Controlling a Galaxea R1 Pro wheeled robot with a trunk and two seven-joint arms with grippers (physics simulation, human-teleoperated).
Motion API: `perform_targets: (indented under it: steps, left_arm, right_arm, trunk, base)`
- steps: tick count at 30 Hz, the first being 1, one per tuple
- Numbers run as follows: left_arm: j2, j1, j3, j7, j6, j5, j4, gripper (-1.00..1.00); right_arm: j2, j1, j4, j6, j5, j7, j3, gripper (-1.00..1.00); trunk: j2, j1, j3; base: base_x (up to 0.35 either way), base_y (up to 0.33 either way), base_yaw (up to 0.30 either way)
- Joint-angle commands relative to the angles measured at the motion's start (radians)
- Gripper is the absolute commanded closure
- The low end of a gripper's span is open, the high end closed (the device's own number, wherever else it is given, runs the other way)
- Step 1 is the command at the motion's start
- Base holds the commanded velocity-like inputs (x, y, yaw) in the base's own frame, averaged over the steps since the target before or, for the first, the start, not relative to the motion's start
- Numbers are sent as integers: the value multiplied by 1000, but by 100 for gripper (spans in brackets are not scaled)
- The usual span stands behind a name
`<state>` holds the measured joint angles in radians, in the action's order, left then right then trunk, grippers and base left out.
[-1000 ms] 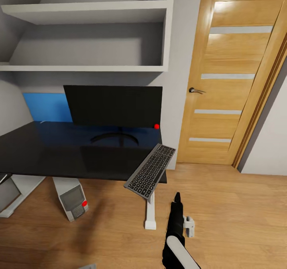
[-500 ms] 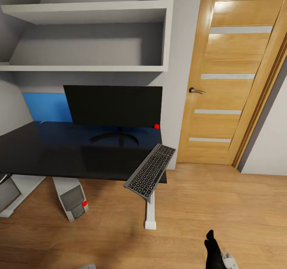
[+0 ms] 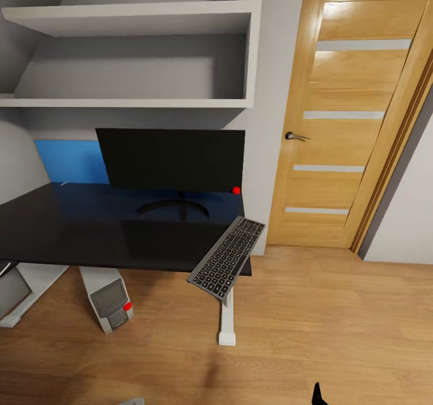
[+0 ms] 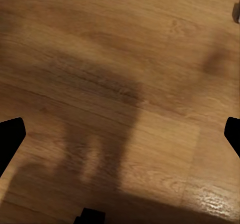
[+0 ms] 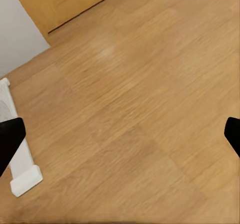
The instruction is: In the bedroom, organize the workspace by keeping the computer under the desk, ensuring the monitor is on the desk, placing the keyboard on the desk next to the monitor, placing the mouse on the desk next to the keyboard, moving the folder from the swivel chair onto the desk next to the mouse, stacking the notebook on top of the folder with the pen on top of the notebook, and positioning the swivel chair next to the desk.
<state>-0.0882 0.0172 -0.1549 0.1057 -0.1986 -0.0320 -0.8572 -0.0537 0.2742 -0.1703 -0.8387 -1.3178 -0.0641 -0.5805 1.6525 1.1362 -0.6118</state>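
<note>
The black monitor (image 3: 171, 158) stands on the glossy black desk (image 3: 78, 225), near the back. The keyboard (image 3: 228, 256) lies askew at the desk's right front corner, its near end jutting past the edge. Under the desk stands the white computer (image 3: 109, 300) with a red spot on its front. My left gripper (image 4: 120, 136) is open over bare wooden floor. My right gripper (image 5: 120, 136) is open too, above floor near the desk's white leg foot (image 5: 22, 171). A black tip of my right arm (image 3: 317, 394) shows at the head view's lower edge. Mouse, folder, notebook, pen and swivel chair are out of view.
White wall shelves (image 3: 138, 20) hang above the desk, and a blue wall panel (image 3: 69, 161) sits behind it. A wooden door (image 3: 349, 122) with a metal handle stands closed to the right. Wooden floor (image 3: 337, 321) spreads in front of the desk and the door.
My right arm has dropped from beside the desk leg down to the bottom edge of the head view. Desk, monitor, keyboard and computer have not moved.
</note>
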Motion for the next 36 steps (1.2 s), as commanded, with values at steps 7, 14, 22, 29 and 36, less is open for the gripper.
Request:
perform_targets:
  steps: [7, 14, 22, 29, 36]
  left_arm:
    - [-1, 0, -2, 2, -5, -3, -2, -100]
    - [1, 0, -3, 2, -5, -4, -1, -100]
    - [1, 0, -3, 2, -5, -3, 0, -100]
    - [1, 0, -3, 2, 16, -3, 12, -100]
    - [0, 0, -3, 3, 70, -3, 25, -100]
  right_arm:
    - [2, 0, 9, -1, 13, -8, -11, -100]
    - [11, 0, 9, -2, 14, -8, -11, -100]
    - [14, 0, 9, -9, 14, -5, -9, -100]
    - [15, 0, 9, -13, 14, -5, -9, -100]
    - [15, 0, 9, -15, 15, -5, -10, -100]
  trunk:
    - [1, 0, -1]
    - [1, 0, -1]
    - [1, 0, -1]
    - [1, 0, -1]
    - [1, 0, -1]
  base:
    - [0, 0, 0]
    - [0, 0, 0]
    - [0, 0, 0]
    - [0, -200, 53]
    - [0, -295, 223]
